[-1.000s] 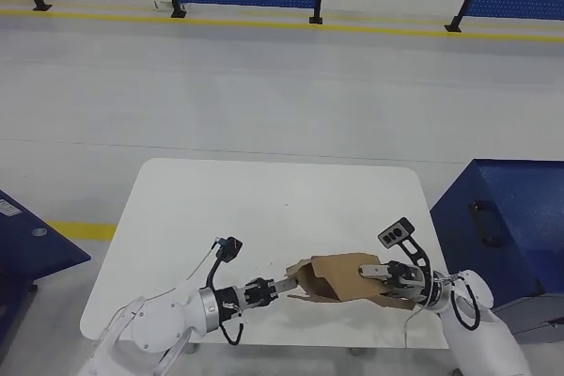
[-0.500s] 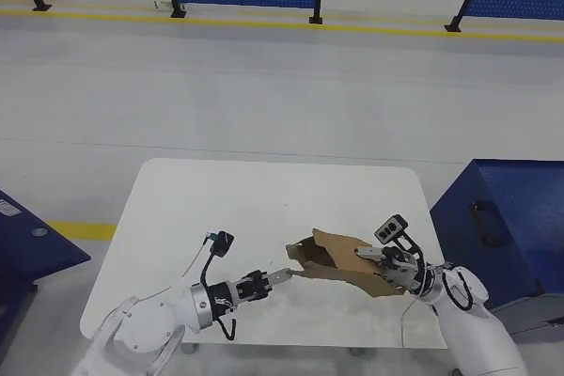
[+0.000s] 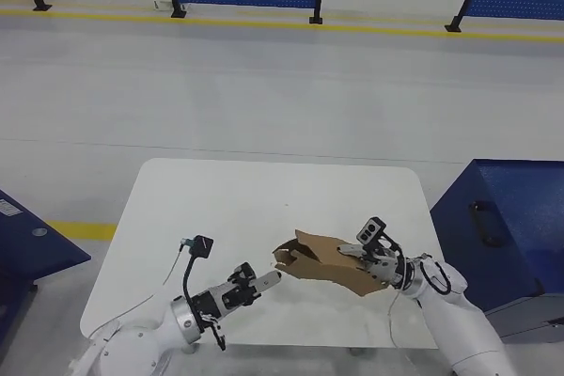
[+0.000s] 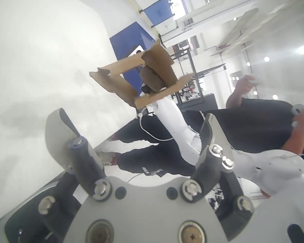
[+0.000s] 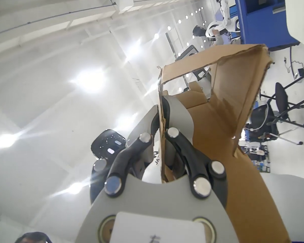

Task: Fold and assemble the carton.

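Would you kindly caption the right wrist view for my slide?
Right gripper shut on one wall of the half-opened brown carton.

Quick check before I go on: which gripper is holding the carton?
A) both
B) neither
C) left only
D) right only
D: in the right wrist view, the right gripper is closed on one wall of the carton. In the left wrist view, the left gripper is open with nothing between its fingers, and the carton sits clear of it.
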